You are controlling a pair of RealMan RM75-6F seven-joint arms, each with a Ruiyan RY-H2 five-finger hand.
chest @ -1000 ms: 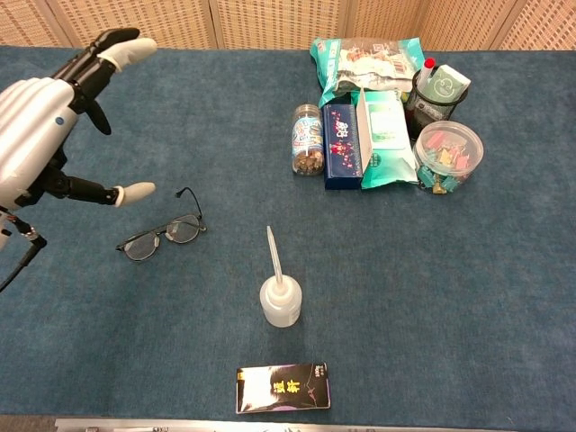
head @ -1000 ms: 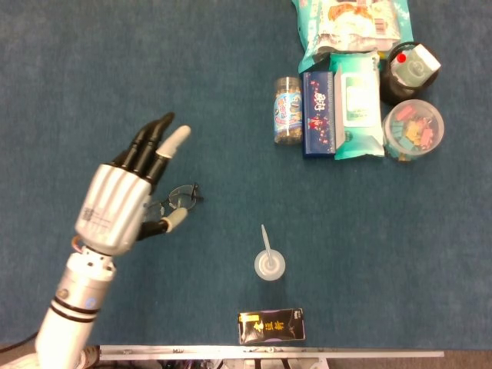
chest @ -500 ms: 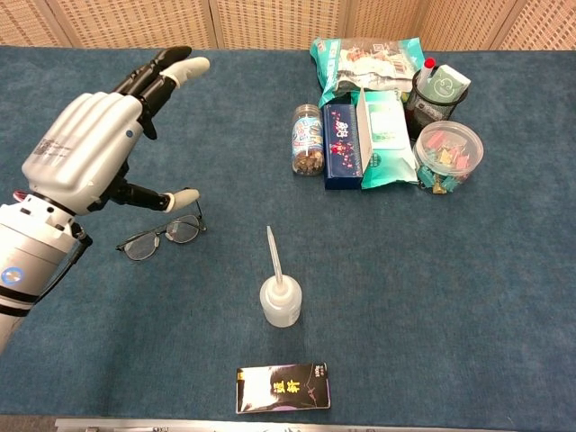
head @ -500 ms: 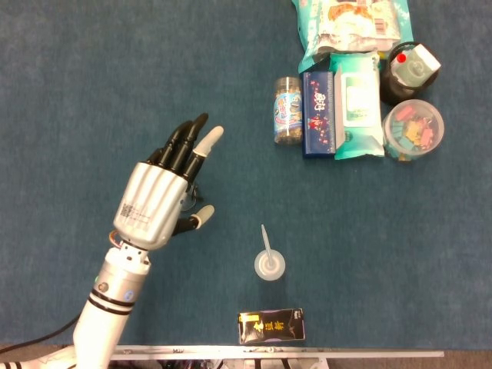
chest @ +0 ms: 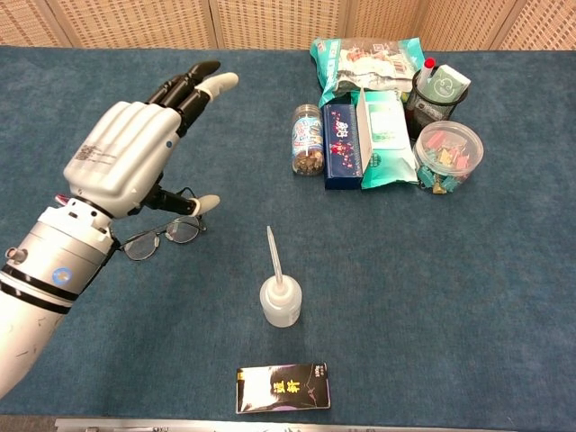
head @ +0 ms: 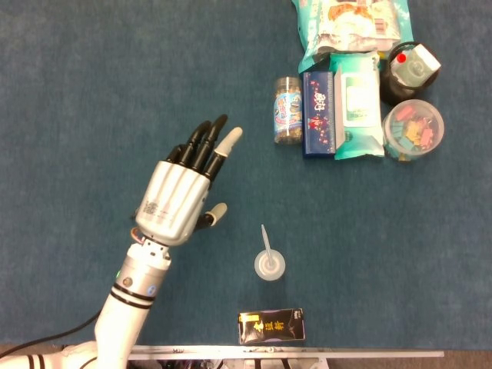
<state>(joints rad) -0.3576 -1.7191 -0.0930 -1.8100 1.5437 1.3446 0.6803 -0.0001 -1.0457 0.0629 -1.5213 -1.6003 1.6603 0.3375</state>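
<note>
left hand (chest: 126,162) hangs flat and spread above the table, fingers apart, holding nothing; the right hand shows in neither view. by my reading the work is barely begun: the glasses (chest: 162,236) lie untouched on the blue cloth (chest: 468,297), just under the thumb in the chest view and hidden beneath the palm in the head view, so the whole grasp is left to do. thin dark wire frame, clear lenses, slight and flat. nearest the table edge lies a glossy black packet (chest: 283,388), then a soft white squeeze bottle (chest: 280,300) with a long thin nozzle. at the far right cluster a printed jar (chest: 306,139), wipes pack (chest: 385,135) and a clear tub (chest: 447,155) of coloured clips.
</note>
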